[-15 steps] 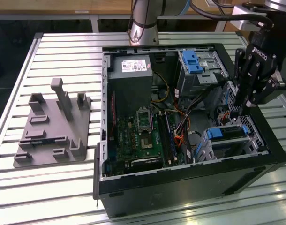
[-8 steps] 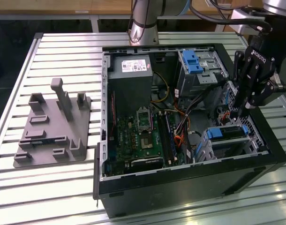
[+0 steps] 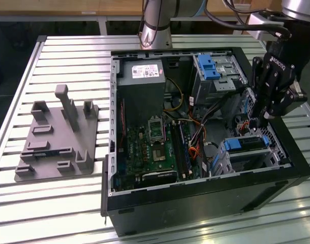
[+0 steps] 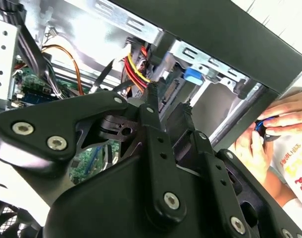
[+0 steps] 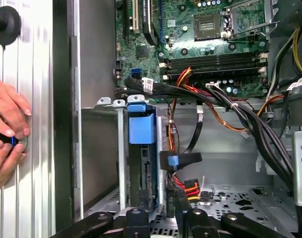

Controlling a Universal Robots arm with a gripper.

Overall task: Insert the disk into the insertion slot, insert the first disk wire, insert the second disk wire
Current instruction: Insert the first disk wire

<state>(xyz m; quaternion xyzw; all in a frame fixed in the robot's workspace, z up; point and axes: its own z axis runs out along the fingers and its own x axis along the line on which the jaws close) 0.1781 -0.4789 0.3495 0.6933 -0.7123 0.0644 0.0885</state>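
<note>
The disk [image 3: 244, 144] in its blue carrier [image 5: 141, 126] sits inside the insertion slot [image 3: 249, 161], a low grey metal cage at the case's corner on the exterior view's right. My gripper [image 3: 256, 122] hangs just above the cage's inner end, its fingers [image 4: 152, 114] part open. It is empty, beside the black connector of a red and yellow disk wire [image 5: 190, 186], whose strands [image 4: 136, 69] end at the fingertips. A black cable with a blue connector [image 5: 173, 161] hangs loose beside the disk's end.
The open black computer case [image 3: 195, 203] holds a motherboard [image 3: 155, 147], power supply [image 3: 142, 84] and a taller bay with a blue latch [image 3: 211, 66]. Thick cable bundles [image 5: 250, 119] cross near the cage. A person's hands [image 5: 5, 129] rest outside the case wall. A grey fixture [image 3: 58, 137] lies beside the case.
</note>
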